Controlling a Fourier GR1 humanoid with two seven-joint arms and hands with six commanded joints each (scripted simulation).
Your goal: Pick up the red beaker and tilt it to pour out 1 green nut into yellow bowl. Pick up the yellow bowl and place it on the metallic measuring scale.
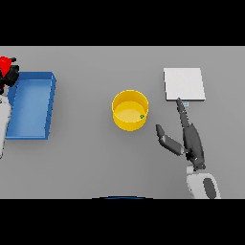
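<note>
Head view of the grey table (86, 162). The yellow bowl (130, 110) stands at centre frame, upright, with one green nut (141, 116) lying inside near its right wall. Bare tabletop surrounds the bowl on all sides. To its right, the right hand (191, 139) is open, fingers straight and pointing toward the upper frame, thumb spread toward the bowl but apart from it. The fingertips reach the lower edge of the metallic measuring scale (184, 84), a pale square plate at upper right. At the far left edge, the left hand (9, 76) is curled round the red beaker (5, 62), held just beside the upper left corner of a blue tray (31, 105).
</note>
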